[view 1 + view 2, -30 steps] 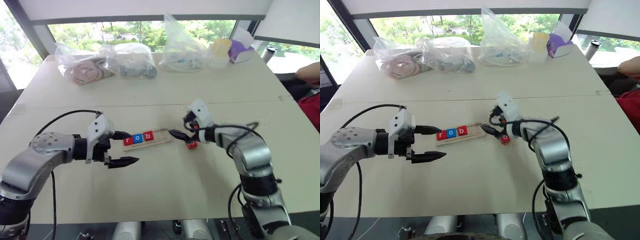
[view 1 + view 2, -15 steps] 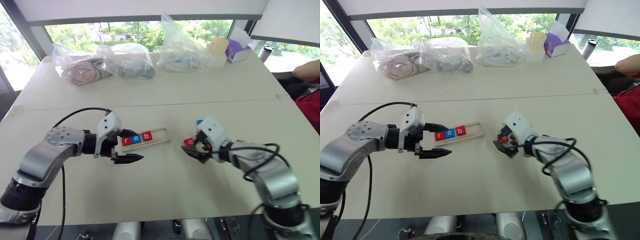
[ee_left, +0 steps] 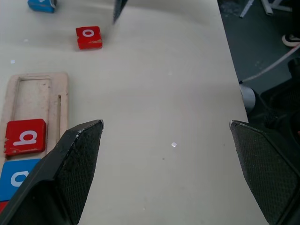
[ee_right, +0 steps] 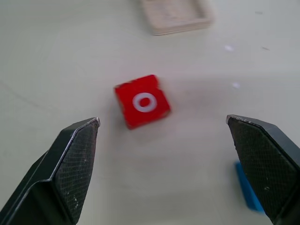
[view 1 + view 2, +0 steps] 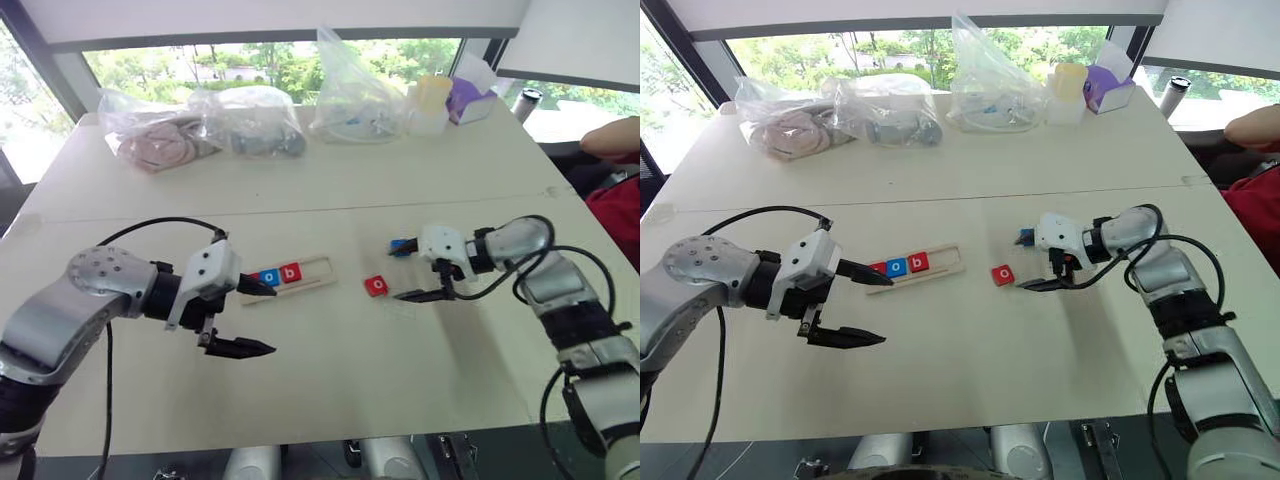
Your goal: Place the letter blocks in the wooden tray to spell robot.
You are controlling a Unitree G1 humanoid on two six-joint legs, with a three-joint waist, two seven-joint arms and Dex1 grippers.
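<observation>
The wooden tray [image 5: 943, 262] lies mid-table. In it sit a red r block [image 5: 877, 268], a blue o block [image 5: 897, 266] and a red b block [image 5: 919, 262]; its right end is bare. A red o block [image 5: 1002, 273] lies loose on the table to the tray's right, and a blue block [image 5: 1024, 238] lies just behind it, its letter unreadable. My right gripper [image 4: 163, 119] stands open right of the red o block [image 4: 142, 101], pointing at it without touching. My left gripper [image 5: 886, 311] is open at the tray's left end, its upper finger over the rim.
Plastic bags [image 5: 205, 125] with soft things in them, a large clear bag [image 5: 355, 95], a yellow-lidded cup [image 5: 435, 100] and a purple box [image 5: 470, 95] line the table's far edge. A person's arm [image 5: 615, 135] rests at the far right.
My right gripper rolled over and drew back to the right, uncovering the red o block on the table. My left gripper drew slightly towards me. The camera also shifted.
</observation>
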